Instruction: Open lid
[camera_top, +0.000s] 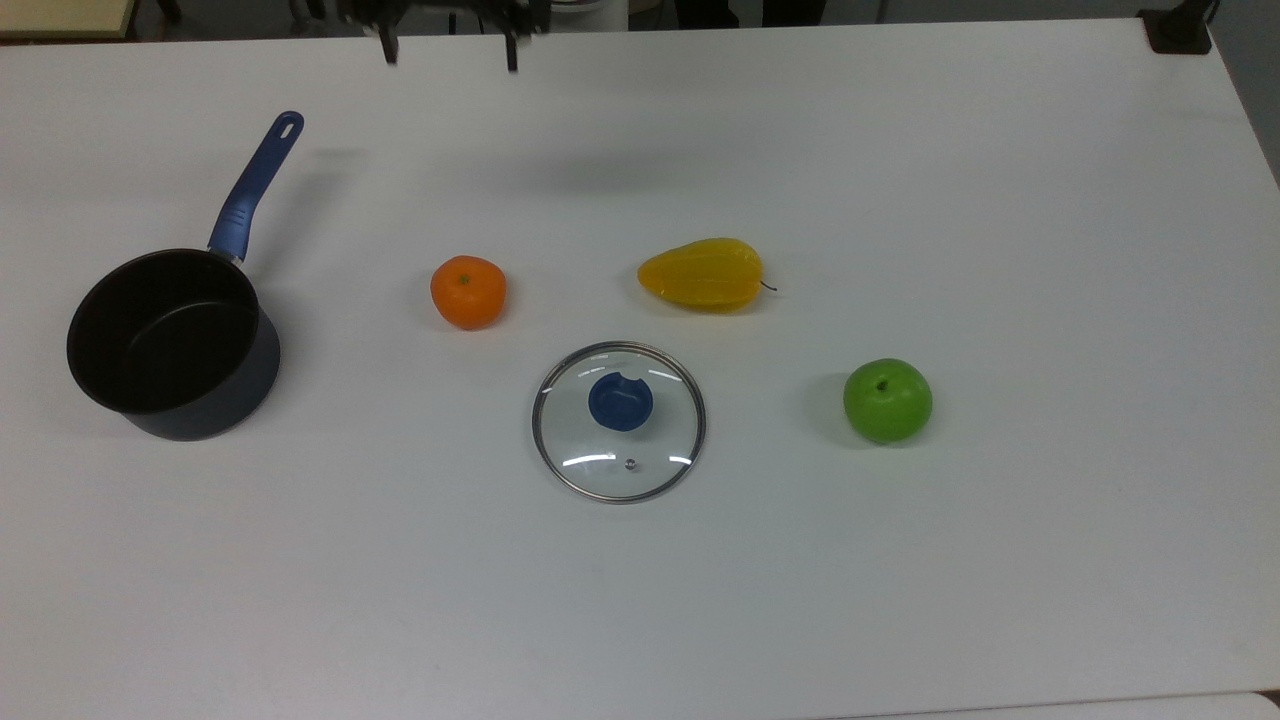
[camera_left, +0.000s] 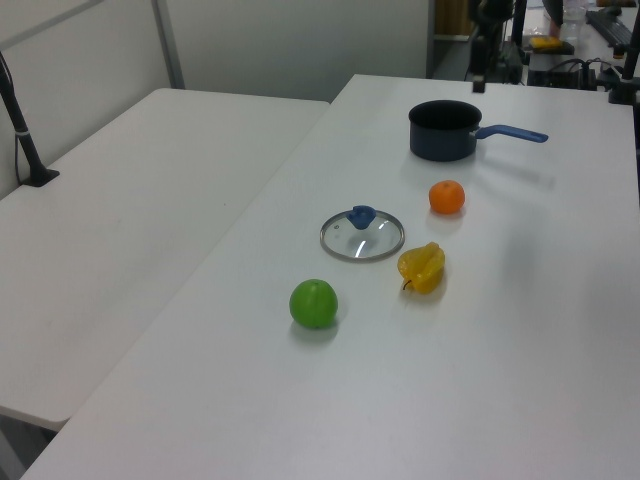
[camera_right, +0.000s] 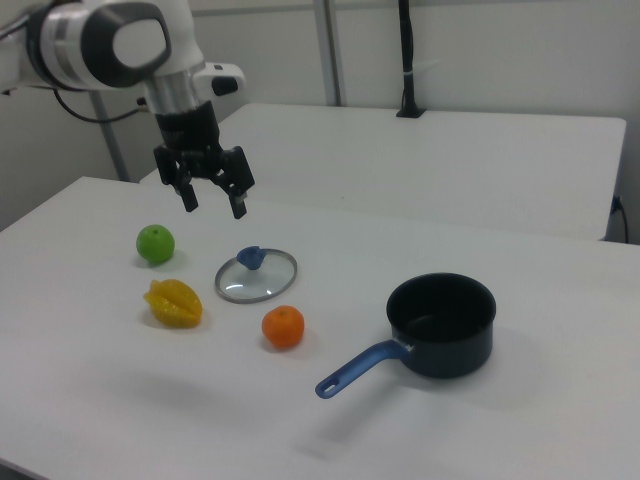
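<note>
I judge the task as done, because the glass lid (camera_top: 619, 421) lies flat on the white table (camera_top: 1000, 550), well apart from the uncovered saucepan (camera_top: 172, 344), between the orange (camera_top: 468, 291) and the green apple (camera_top: 887, 400), while my gripper (camera_right: 211, 198) hangs high above with fingers spread, holding nothing.
</note>
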